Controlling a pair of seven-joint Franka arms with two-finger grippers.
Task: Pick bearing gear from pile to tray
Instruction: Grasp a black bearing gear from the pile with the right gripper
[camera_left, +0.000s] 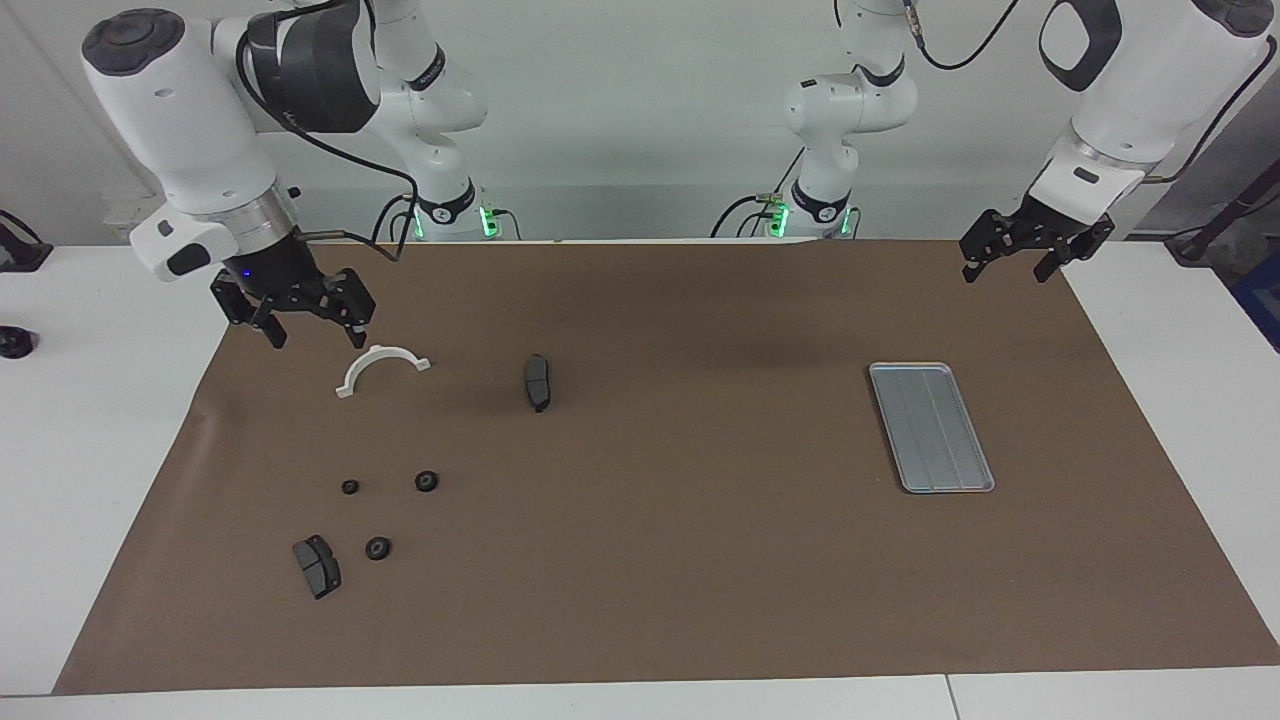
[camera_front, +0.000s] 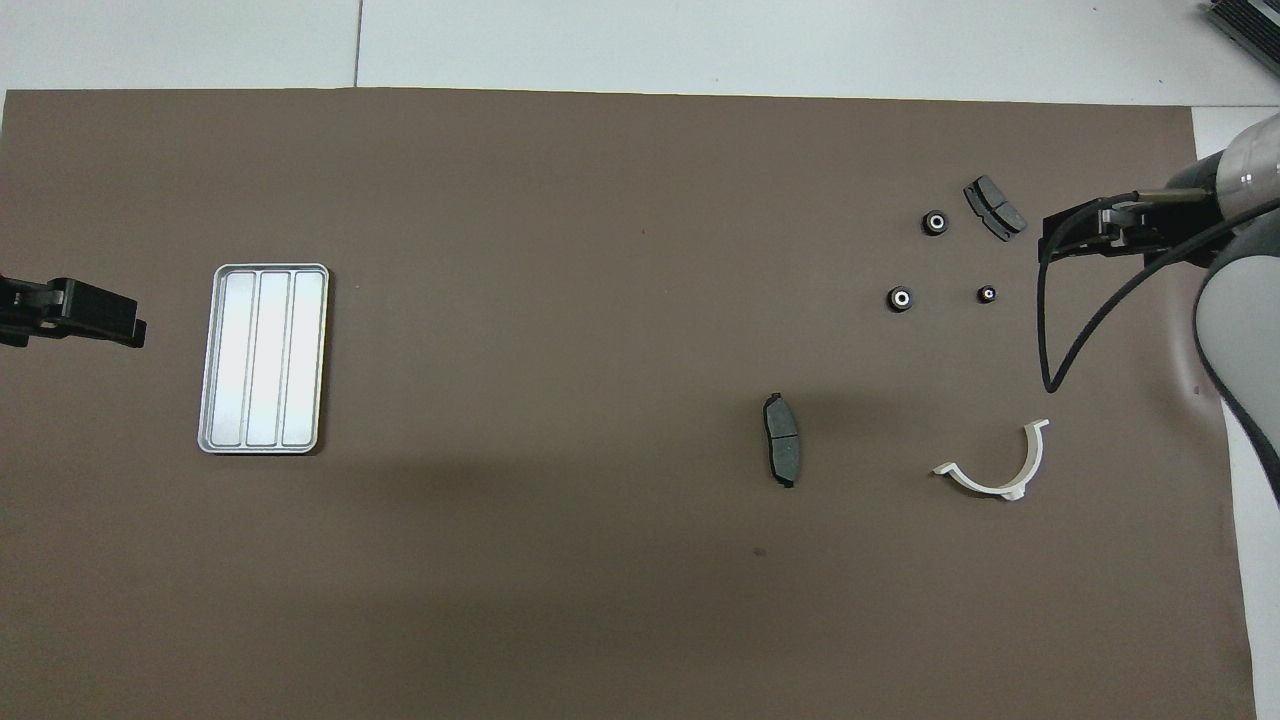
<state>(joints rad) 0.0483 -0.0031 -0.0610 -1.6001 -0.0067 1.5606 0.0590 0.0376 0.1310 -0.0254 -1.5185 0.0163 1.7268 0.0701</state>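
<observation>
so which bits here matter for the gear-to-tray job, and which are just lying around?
Job:
three black rings
tray, nothing in it
right gripper, open high over the rings

Lying about:
white bracket
two grey pads

The tray (camera_left: 931, 427) lies toward the left arm's end of the mat (camera_left: 680, 560), well apart from the pile (camera_left: 380, 480) at the right arm's end, where three rings (camera_left: 427, 481) lie farther from the robots than the half-ring bracket (camera_left: 381, 368).

White table (camera_left: 100, 500) under brown mat (camera_left: 650, 550); on it silver tray (camera_left: 905, 385), scattered pile (camera_left: 378, 548).
</observation>
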